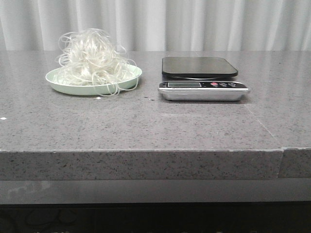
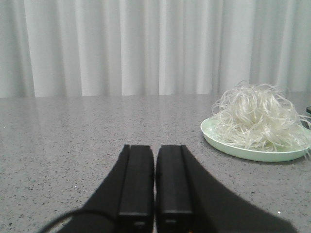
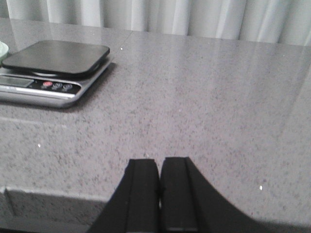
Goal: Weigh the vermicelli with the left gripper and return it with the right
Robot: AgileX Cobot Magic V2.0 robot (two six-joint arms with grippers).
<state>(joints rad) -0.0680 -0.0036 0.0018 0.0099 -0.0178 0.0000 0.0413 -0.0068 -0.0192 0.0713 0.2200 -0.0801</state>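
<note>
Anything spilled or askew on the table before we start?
Mostly tidy. A few vermicelli strands loop over the front rim of the green plate toward the table. The scale sits level, its platform bare.

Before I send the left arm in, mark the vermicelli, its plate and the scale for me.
vermicelli (image 1: 92, 53), front view, middle of the tangle.
plate (image 1: 80, 89), front view, pale green front rim.
scale (image 1: 199, 66), front view, middle of the dark platform.
</note>
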